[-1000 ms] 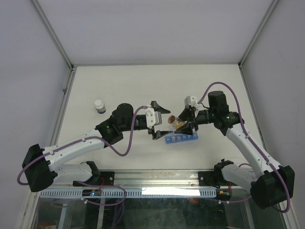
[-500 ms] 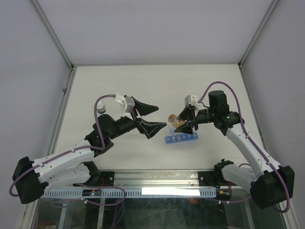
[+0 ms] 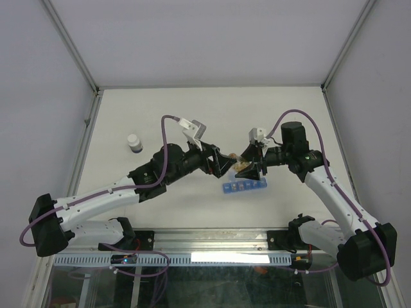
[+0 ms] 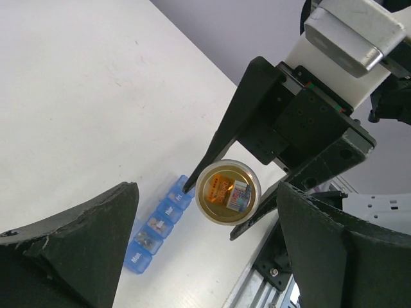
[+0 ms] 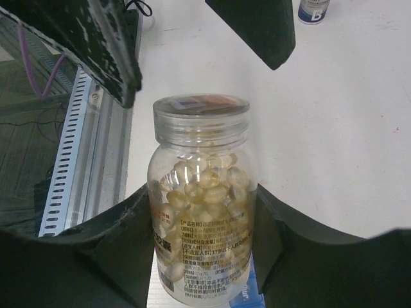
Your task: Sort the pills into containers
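One blue pill strip point(image 3: 243, 187) lies on the white table point(image 3: 160, 109), toward the front, between the two arms.
Just above it, the right gripper point(image 3: 250, 163) is clamped on one clear bottle point(image 5: 200, 192) of yellow capsules. The left gripper point(image 3: 221, 164) gapes wide around the cap, not touching. One small white bottle point(image 3: 134, 142) sits well off left. Grey walls point(image 3: 192, 38) all round.

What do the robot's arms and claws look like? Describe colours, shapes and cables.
The left arm and right arm have white links with black joints and bases. A purple cable loops along each. The left claw and right claw have black, wedge-shaped fingers.
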You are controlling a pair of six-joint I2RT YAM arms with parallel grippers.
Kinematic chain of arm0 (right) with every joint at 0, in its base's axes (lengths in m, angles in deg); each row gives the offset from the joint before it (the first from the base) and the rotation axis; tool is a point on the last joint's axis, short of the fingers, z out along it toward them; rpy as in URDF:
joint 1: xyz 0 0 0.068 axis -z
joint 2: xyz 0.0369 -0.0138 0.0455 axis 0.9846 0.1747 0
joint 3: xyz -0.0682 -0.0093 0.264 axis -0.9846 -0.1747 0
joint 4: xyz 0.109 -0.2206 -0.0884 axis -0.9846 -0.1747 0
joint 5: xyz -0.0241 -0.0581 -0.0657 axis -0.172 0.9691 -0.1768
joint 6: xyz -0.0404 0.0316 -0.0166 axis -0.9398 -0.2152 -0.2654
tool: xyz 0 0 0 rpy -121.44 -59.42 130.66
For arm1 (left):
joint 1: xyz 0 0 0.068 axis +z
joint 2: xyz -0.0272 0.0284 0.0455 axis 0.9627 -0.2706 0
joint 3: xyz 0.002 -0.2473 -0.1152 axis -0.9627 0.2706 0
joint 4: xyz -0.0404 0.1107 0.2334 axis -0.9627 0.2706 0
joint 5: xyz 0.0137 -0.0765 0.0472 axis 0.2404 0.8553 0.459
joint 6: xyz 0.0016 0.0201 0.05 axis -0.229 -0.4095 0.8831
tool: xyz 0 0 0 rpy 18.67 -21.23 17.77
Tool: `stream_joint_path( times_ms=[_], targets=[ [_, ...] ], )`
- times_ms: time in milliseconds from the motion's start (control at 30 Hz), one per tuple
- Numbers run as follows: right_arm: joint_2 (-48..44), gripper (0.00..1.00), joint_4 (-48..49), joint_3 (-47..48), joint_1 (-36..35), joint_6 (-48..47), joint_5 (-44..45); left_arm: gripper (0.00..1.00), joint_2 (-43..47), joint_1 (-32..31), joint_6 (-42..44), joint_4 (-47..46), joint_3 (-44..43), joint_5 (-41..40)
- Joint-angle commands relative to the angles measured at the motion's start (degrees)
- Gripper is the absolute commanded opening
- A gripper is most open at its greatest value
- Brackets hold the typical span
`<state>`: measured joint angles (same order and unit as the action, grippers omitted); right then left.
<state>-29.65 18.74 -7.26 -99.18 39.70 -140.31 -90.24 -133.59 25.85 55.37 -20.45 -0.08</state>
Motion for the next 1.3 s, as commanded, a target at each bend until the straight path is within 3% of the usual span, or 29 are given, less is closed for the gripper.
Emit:
stream_joint_path(
  times_ms=[0, 333, 400, 500, 567, 600, 767, 833, 867, 900, 933, 967, 1033, 1167, 1267],
  targets=[
    [-0.33, 0.00, 2.44, 1.06, 0.28, 0.54, -0.51, 0.88, -1.68, -0.37, -0.40, 0.61, -4.02, -0.02],
    [-0.42, 0.00, 2.44, 1.10, 0.35, 0.53, -0.58, 0.65, -4.46, -0.48, 0.29, 0.66, -5.55, 4.81],
    [-0.42, 0.00, 2.44, 1.10, 0.35, 0.53, -0.57, 0.56, -4.58, -0.48, 0.59, 0.68, -5.64, 5.61],
    [-0.50, 0.00, 2.44, 1.10, 0.35, 0.58, -0.58, 0.32, -5.01, -0.48, 1.92, 0.72, -5.90, 7.72],
    [-0.51, 0.00, 2.40, 1.10, 0.35, 0.53, -0.51, 0.15, -5.52, -0.41, 4.78, 0.78, -6.11, 11.10],
    [-0.50, 0.00, 2.43, 1.08, 0.35, 0.53, -0.56, 0.11, -5.76, -0.35, 6.82, 0.78, -6.14, 13.10],
    [-0.71, 0.00, 2.35, 1.20, 0.35, 0.56, -0.75, 0.06, -5.93, 0.56, 23.40, 0.70, -4.71, 30.89],
    [-0.73, 0.00, 2.36, 1.12, 0.35, 0.55, -0.75, 0.11, -5.05, 1.04, 38.78, 2.40, -2.33, 45.04],
    [-0.77, 0.00, 2.35, 1.16, 0.34, 0.54, -0.83, 0.14, -4.19, 1.16, 45.05, 2.88, -0.65, 46.91],
    [-0.77, 0.00, 2.35, 1.12, 0.35, 0.53, -0.77, 0.24, -3.21, 1.19, 48.90, 2.41, 0.96, 45.85],
    [-0.77, 0.00, 2.35, 1.08, 0.35, 0.54, -0.70, 0.40, -2.25, 1.30, 51.00, 1.44, 2.02, 43.84],
    [-0.77, 0.00, 2.35, 1.11, 0.37, 0.53, -0.61, 0.64, -1.31, 1.59, 51.40, -0.09, 2.73, 41.14],
    [-0.71, 0.00, 2.33, 1.11, 0.43, 0.49, -0.53, 0.96, 1.09, 2.16, 47.67, -8.21, 5.15, 33.53],
    [-0.55, 0.00, 2.33, 1.10, 0.46, 0.45, -0.38, 0.99, 6.31, 2.85, 37.73, -21.69, 10.71, 24.12],
    [-0.37, 0.00, 2.42, 1.10, 0.52, 0.47, -0.39, 0.99, 8.67, 2.95, 29.28, -22.91, 11.92, 18.48]
  ],
)
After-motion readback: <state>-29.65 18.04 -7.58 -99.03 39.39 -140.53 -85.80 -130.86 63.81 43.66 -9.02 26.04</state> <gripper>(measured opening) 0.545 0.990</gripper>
